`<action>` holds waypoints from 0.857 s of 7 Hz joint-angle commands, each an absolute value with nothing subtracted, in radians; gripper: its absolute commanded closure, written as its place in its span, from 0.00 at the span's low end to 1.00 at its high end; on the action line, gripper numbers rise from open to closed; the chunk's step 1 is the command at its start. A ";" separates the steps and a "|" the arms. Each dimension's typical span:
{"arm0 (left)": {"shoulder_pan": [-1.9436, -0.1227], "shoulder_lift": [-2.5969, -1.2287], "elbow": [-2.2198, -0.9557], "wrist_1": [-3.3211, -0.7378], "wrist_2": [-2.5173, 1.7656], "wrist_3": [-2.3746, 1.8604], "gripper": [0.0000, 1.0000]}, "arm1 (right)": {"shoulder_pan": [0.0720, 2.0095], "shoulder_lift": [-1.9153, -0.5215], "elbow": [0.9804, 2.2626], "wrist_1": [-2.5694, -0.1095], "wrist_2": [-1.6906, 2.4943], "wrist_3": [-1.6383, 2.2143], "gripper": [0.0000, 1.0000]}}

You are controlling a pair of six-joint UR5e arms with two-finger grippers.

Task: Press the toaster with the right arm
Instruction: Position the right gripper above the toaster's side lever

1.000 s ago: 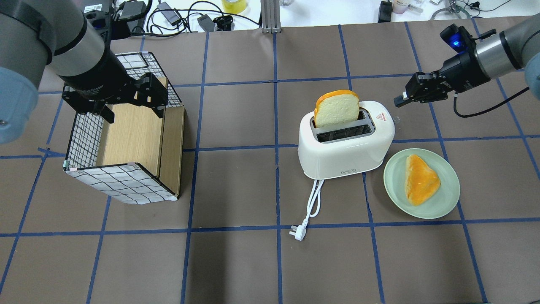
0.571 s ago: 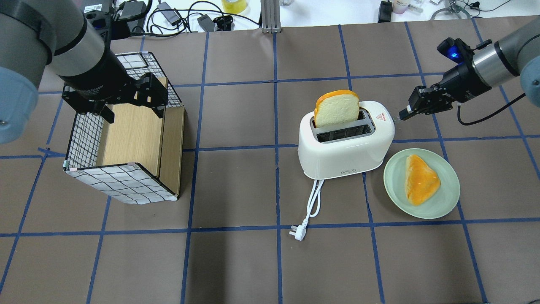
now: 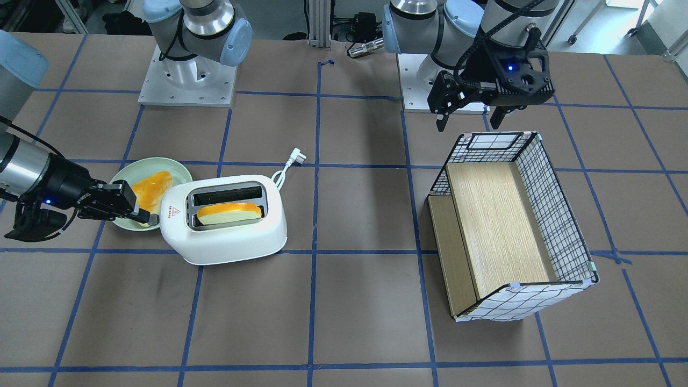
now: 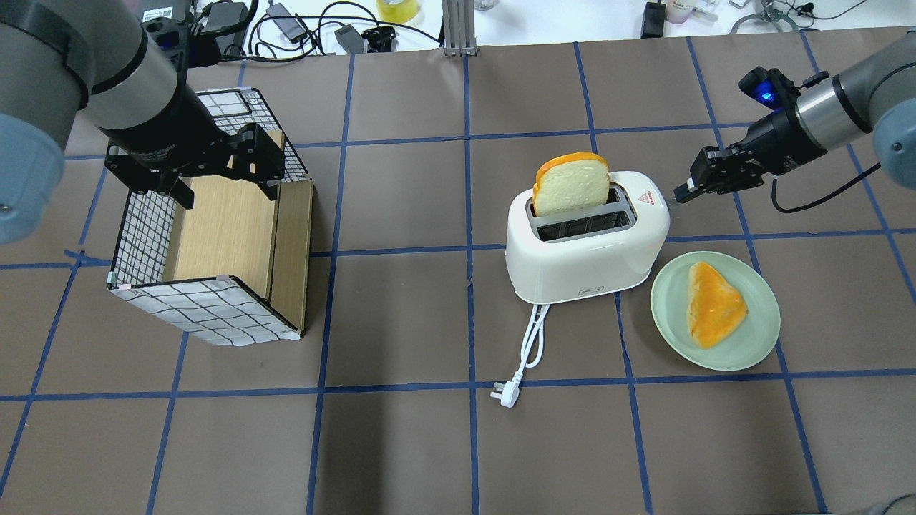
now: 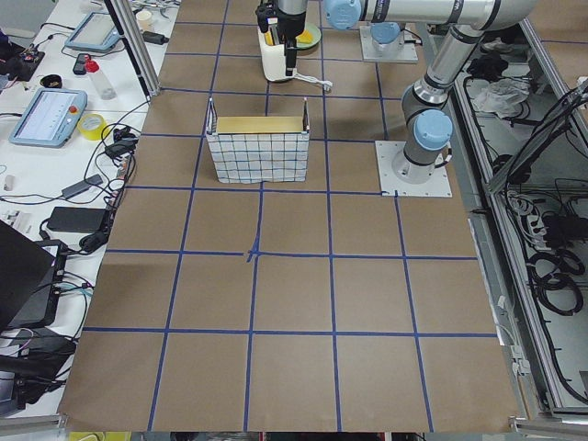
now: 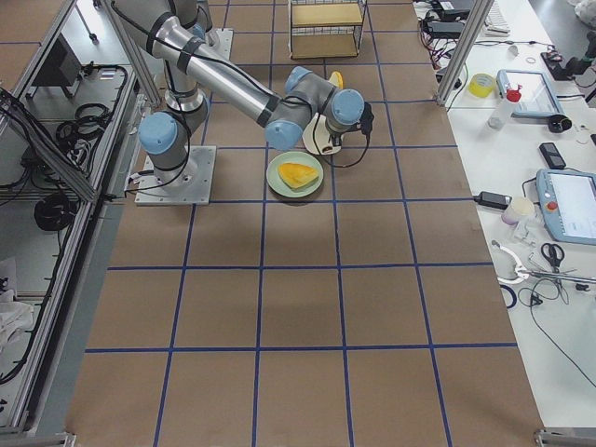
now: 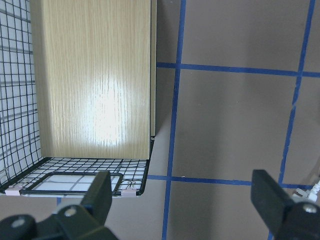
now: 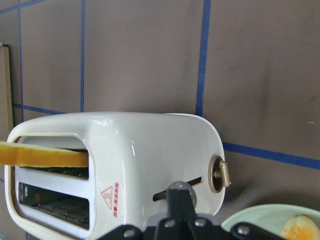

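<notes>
The white toaster [image 4: 587,247] stands mid-table with a bread slice [image 4: 571,182] upright in its far slot. It also shows in the front view [image 3: 226,228] and the right wrist view [image 8: 130,160]. My right gripper [image 4: 680,192] is shut and empty, and its tip is at the toaster's right end. In the right wrist view the shut fingertips [image 8: 180,196] touch the grey lever [image 8: 179,187] at the end slot, beside a small round knob [image 8: 220,174]. My left gripper [image 4: 225,187] is open and empty, and it hovers over the wire basket [image 4: 139,239].
A pale green plate [image 4: 758,340] with a second orange-topped bread piece [image 4: 712,304] lies just right of the toaster, below my right gripper. The white cord and plug [image 4: 509,393] trail from the toaster toward the robot. Cables and tools line the far table edge.
My right gripper has moved down and in toward the toaster's right end, and stays shut. The left arm, the toaster and the bread have not moved.
</notes>
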State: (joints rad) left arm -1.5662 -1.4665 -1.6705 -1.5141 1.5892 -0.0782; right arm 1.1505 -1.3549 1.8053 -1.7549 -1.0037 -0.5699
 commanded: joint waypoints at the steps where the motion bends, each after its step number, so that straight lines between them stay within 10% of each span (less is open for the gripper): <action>1: -1.566 -1.466 -1.671 -1.514 1.589 -0.078 0.00 | 1.150 -1.358 1.804 -1.756 -0.969 -0.571 1.00; 6: -1.566 -1.466 -1.671 -1.514 1.588 -0.078 0.00 | 1.150 -1.345 1.841 -1.755 -0.971 -0.577 1.00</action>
State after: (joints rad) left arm -1.5662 -1.4665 -1.6705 -1.5140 1.5889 -0.0782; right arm 1.1505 -1.3479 1.8283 -1.7546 -0.9635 -0.5763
